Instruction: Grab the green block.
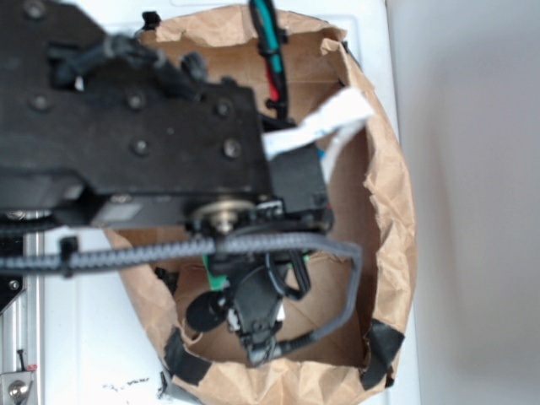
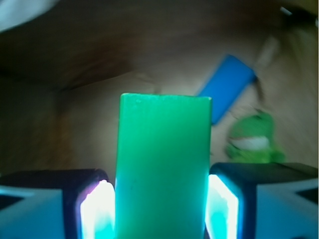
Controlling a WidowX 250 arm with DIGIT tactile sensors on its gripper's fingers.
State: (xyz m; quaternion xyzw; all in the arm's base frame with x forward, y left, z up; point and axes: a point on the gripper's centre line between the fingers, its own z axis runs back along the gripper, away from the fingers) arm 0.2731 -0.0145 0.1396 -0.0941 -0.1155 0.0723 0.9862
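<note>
- My gripper [image 2: 162, 211] is clamped on the flat, smooth, solid green rectangular block [image 2: 163, 169]; in the wrist view both fingers, black with brightly lit pale pads [image 2: 97, 211], press against its two long sides.
- The green block stands lengthwise between the pads, its far end pointing away from my wrist, its top face clean and evenly lit.
- Beyond the block's far right corner lies a flat blue rectangular block [image 2: 228, 87], tilted on a diagonal, on the brown floor of the container.
- Just below the blue block, to the right of the green one, sits a fuzzy yellow-green plush toy [image 2: 254, 139] with a pale patch on its front; it is blurred, so I cannot make out more.
- In the exterior view my gripper [image 1: 253, 325] reaches down into a crumpled brown paper bag [image 1: 392, 194] with its rim rolled open and black tape at the lower edge; only a sliver of the green block [image 1: 217, 277] shows beside my wrist.
- My black arm [image 1: 135, 126] and its braided cable [image 1: 278, 245] cover most of the bag's opening.
- The bag rests on a white tabletop [image 1: 93, 337].
</note>
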